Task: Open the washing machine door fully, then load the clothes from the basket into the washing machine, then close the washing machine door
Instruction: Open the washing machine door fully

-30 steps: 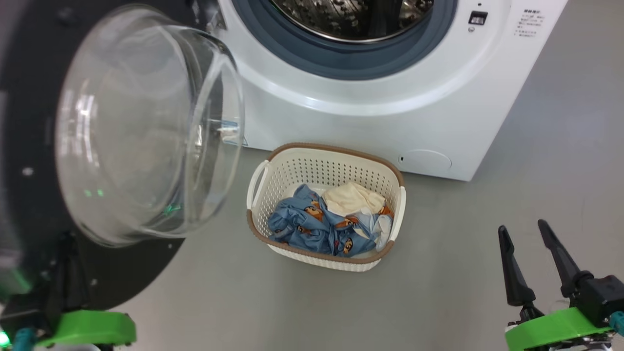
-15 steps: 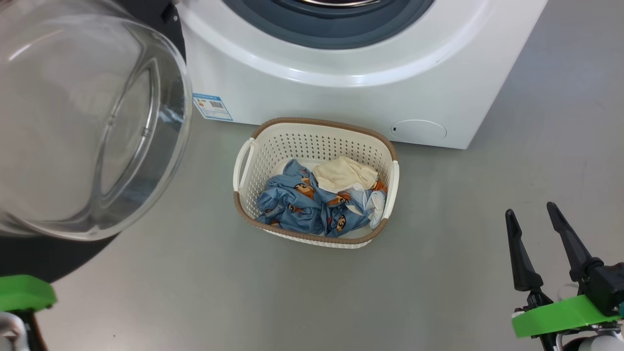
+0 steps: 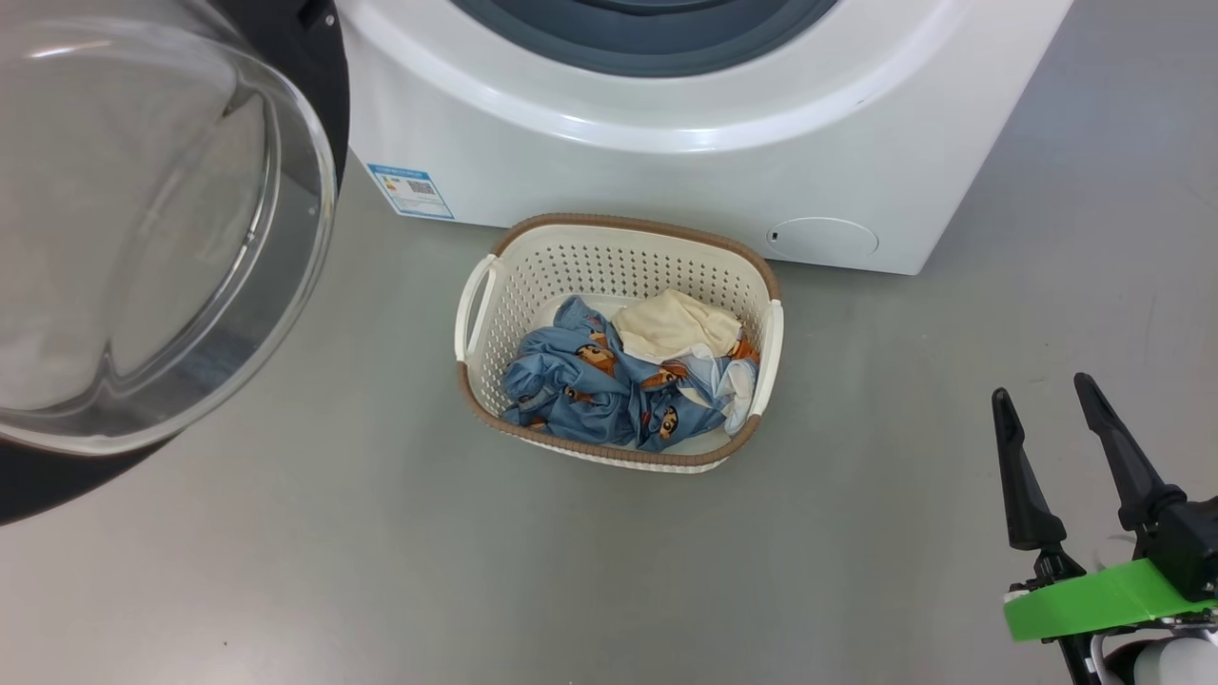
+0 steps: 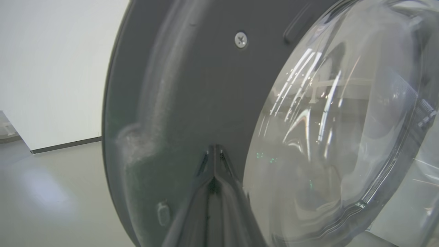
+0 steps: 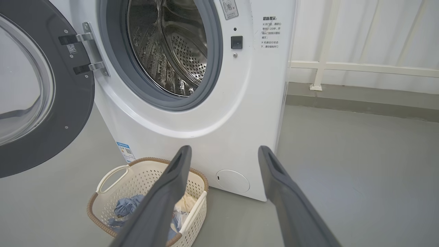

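Dark fingers of the left gripper were clenched together, empty, tips at the black inner rim of the washing machine door. The right gripper hung spread, well right of the basket holding the clothes. Those tips could slip off the glossy rim, leaving the door short of fully open.

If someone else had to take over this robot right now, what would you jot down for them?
Left gripper: shut, tips at the black inner face of the washing machine door; contact unclear.
Right gripper: open, empty, above the floor to the right of the basket.
The clothes lie in the basket, which stands in front of the washing machine; the drum looks empty.
Done: door swung wide open.
Left: load the clothes, close the door.
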You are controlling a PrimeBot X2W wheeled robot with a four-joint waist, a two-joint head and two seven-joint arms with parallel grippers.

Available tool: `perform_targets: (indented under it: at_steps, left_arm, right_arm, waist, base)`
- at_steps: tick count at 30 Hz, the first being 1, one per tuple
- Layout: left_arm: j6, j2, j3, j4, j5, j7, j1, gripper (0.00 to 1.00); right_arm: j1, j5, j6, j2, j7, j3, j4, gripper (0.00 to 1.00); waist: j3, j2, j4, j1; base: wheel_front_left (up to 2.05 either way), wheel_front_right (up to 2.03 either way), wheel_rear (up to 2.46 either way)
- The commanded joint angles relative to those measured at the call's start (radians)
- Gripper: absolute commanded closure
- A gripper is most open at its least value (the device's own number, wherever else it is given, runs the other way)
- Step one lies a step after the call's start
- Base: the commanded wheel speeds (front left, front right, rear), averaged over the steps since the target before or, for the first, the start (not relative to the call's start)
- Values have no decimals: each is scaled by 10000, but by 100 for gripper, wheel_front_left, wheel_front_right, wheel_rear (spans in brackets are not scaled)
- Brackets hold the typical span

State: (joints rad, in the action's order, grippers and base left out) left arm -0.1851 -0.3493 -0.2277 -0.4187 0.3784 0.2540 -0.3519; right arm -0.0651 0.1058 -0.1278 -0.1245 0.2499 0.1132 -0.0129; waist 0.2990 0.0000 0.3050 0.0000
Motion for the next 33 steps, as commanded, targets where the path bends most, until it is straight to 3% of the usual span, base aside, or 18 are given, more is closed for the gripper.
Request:
perform_targets:
  at_steps: [1,7,15,25,33]
  left_arm:
    - [23,-665,-569,65,-145,77,-334,100]
    - [402,-463,-1131,-276,-632,77,-547,100]
    - [744,349,-1675,312,-1313,77,-67,100]
    - [996,1701,-1945,2196,-2040,78,1533,100]
    - [1323,2735,-1144,4197,-2410,78,3115,100]
  right_arm:
    - [-170,-72,-29,-76,118,-250,-259,0]
    - [-201,-62,-29,-87,118,-308,-258,0]
    - [-178,-76,-29,-41,118,-295,-273,0]
    - [-91,-83,-29,58,118,-401,-291,0]
    - [87,-147,-29,191,118,-556,-403,0]
  waist:
    - [-5,0,-2,0]
    - [-7,0,-24,0]
    - [-120,0,-1,0]
    - [-401,0,-94,0]
    - [-819,0,-323,0]
  base:
    - [0,0,0]
    - [0,0,0]
    - [0,0,0]
    - [0,0,0]
    - [0,0,0]
